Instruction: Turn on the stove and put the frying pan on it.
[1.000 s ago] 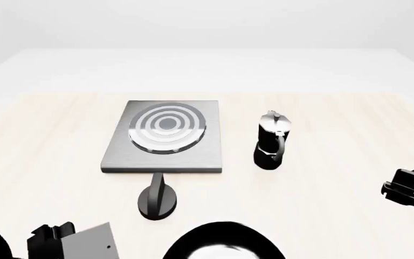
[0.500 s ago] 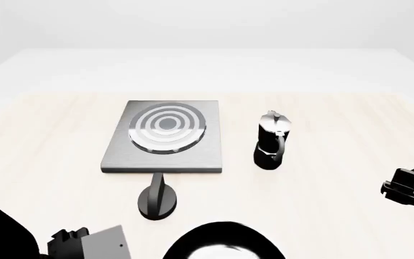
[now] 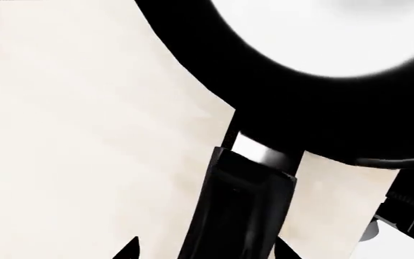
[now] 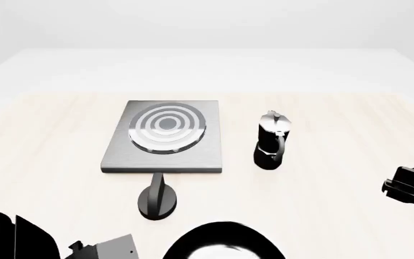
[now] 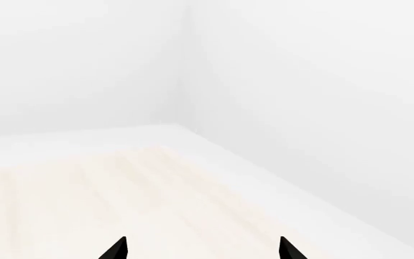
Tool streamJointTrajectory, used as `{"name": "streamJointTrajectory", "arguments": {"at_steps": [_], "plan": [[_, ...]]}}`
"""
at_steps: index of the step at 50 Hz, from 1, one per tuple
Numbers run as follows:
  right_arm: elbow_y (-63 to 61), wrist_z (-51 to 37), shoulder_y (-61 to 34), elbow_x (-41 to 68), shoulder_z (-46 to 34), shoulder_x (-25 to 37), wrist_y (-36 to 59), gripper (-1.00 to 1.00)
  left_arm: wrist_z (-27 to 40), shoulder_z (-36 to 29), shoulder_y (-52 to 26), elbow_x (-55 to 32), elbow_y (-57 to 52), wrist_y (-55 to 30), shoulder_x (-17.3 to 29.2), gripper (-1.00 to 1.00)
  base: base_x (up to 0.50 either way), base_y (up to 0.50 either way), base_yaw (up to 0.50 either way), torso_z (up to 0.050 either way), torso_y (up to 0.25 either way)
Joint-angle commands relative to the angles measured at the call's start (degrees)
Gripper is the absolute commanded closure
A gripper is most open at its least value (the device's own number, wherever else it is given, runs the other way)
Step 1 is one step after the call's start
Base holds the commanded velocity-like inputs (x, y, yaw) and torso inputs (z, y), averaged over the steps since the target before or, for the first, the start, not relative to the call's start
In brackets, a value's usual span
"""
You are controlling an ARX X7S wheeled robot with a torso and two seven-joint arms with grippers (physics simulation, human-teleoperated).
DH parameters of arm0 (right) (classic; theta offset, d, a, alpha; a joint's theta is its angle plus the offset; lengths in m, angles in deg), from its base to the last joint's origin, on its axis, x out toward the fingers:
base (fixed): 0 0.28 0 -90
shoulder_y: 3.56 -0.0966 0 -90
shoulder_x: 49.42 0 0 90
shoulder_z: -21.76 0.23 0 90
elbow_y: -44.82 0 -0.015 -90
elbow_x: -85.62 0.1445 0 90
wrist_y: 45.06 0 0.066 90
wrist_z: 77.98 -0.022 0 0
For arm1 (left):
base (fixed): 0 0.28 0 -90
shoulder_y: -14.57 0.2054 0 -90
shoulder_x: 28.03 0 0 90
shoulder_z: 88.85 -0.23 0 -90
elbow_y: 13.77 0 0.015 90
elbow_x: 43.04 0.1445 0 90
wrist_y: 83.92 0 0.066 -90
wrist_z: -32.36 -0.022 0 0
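Observation:
The stove point(image 4: 165, 135) is a flat grey plate with concentric burner rings, lying mid-table. The frying pan point(image 4: 225, 243) sits at the near table edge, cut off by the head view's bottom. In the left wrist view the pan point(image 3: 322, 97) shows its pale inside, and its long dark handle point(image 3: 239, 205) runs down between my fingertips. My left gripper point(image 3: 205, 251) is open, with a fingertip on each side of the handle and a gap on both sides. My right gripper point(image 5: 201, 249) is open and empty above bare table, at the head view's right edge point(image 4: 408, 186).
A round black knob point(image 4: 157, 199) with an upright fin stands just in front of the stove. A black-and-silver moka pot point(image 4: 271, 140) stands to the stove's right. My left arm point(image 4: 99, 249) is low at the bottom left, beside the pan.
My left arm has moved right along the near edge, towards the pan. The right arm, stove, knob and moka pot have not moved.

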Motion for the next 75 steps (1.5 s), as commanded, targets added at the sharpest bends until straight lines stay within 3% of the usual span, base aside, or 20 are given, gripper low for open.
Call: {"name": "streamJointTrajectory", "arguments": {"at_steps": [1,19,23,27,32,39,57,62,70,75], "plan": [[-0.60,-0.20,-0.16,0.17,0.04,0.11,0.26,-1.00,-2.22,-1.61,1.58,3.48,0.11,1.89,-0.25,1.00,0.00,0.00,0.00,0.000,0.000],[-0.18,-0.38,-0.06,0.38,0.21,0.08,-0.21,-1.00,-3.50,-1.26,-4.10,2.33,-6.99,-1.92,1.76,1.00,0.00,0.00,0.00,0.000,0.000],[0.00,-0.47,-0.24,0.34,-0.01,0.18,-0.17,-1.00,-2.44,2.18,-10.60,-5.53,-12.98,-5.73,3.15,1.00,0.00,0.00,0.00,0.000,0.000],[0.22,-0.51,-0.45,0.37,-0.21,0.20,-0.28,-1.00,3.75,5.97,-21.40,-22.21,-16.02,-9.22,3.83,1.00,0.00,0.00,0.00,0.000,0.000],[0.44,-0.49,-0.41,0.45,-0.15,0.24,-0.41,-1.00,7.98,6.76,-30.68,-34.32,-17.36,-9.91,4.19,1.00,0.00,0.00,0.00,0.000,0.000],[-0.21,-0.71,-1.25,0.58,-0.56,0.53,0.71,-1.00,9.41,7.43,-40.35,-44.87,-17.02,-9.77,4.44,1.00,0.00,0.00,0.00,0.000,0.000],[0.20,-0.97,-0.97,0.57,-0.96,0.49,0.24,-1.00,13.27,1.96,-52.97,-53.45,-10.22,-13.35,4.14,1.00,0.00,0.00,0.00,0.000,0.001],[0.26,-0.96,-0.76,0.62,-0.89,0.49,0.06,-1.00,22.10,-5.94,-59.03,-53.49,0.56,-12.81,4.05,1.00,0.00,0.00,0.00,0.000,0.000],[0.74,-1.15,-0.68,0.52,-1.21,0.38,-0.39,-1.00,22.27,-5.93,-64.68,-54.04,8.11,-13.44,1.20,1.00,0.00,0.00,0.00,0.000,0.001],[0.98,-1.17,-0.38,0.56,-1.15,0.27,-0.82,-1.00,26.60,-8.62,-68.49,-56.19,14.17,-14.12,-0.17,1.00,0.00,0.00,0.00,0.000,0.000]]}}
